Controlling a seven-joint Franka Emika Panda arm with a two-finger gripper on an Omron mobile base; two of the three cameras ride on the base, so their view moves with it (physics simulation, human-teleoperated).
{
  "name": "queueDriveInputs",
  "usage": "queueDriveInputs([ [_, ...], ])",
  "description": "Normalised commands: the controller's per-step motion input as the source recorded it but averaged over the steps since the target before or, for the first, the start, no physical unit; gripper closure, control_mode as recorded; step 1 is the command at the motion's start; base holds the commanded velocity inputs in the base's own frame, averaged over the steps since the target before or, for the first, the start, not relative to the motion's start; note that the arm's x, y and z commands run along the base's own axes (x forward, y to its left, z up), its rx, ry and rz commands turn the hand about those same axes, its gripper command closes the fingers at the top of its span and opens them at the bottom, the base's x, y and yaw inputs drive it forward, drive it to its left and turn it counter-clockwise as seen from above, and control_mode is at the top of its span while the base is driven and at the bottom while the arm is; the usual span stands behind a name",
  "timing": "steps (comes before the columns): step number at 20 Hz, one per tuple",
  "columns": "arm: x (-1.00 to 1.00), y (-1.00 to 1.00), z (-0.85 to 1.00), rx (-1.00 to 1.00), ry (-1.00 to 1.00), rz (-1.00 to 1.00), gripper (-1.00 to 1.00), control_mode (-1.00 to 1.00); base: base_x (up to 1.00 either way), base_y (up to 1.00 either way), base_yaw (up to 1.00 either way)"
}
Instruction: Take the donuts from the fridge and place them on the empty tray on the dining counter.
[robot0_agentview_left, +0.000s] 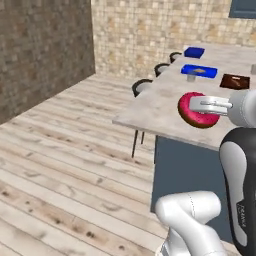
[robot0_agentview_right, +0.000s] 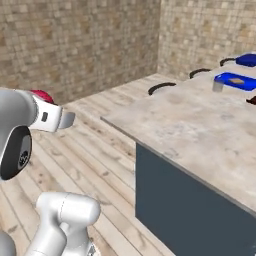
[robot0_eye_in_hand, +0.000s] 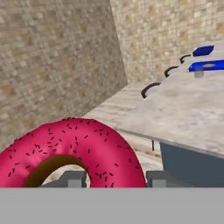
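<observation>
My gripper (robot0_agentview_left: 196, 106) is shut on a pink-iced donut (robot0_agentview_left: 200, 120) with dark sprinkles and carries it in the air over the floor short of the dining counter (robot0_agentview_left: 160, 100). In the hand view the donut (robot0_eye_in_hand: 100, 144) sits between the fingertips (robot0_eye_in_hand: 72, 178), close to the lens. The right base view has the gripper (robot0_agentview_right: 65, 119) at the left, with a sliver of donut (robot0_agentview_right: 42, 95) behind the hand. The empty tray (robot0_agentview_left: 194, 52), dark blue, lies at the counter's far end. The fridge is out of view.
A blue tray with tan food (robot0_agentview_left: 199, 71) and a dark brown tray (robot0_agentview_left: 234, 81) lie between me and the far tray. Black stools (robot0_agentview_left: 141, 86) line the counter's left side. Wooden floor spreads left toward brick walls (robot0_agentview_left: 45, 50).
</observation>
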Motion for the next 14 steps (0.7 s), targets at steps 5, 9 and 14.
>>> queueDriveInputs([
  [5, 0.0, 0.0, 0.0, 0.0, 0.0, 0.0, 1.0, 1.0, 0.78, 1.0, -0.45],
  [9, 0.0, 0.0, 0.0, 0.0, 0.0, 0.0, 1.0, 1.0, 0.39, 1.0, -0.14],
  [14, 0.0, 0.0, 0.0, 0.0, 0.0, 0.0, 1.0, 1.0, 0.41, 1.0, -0.19],
])
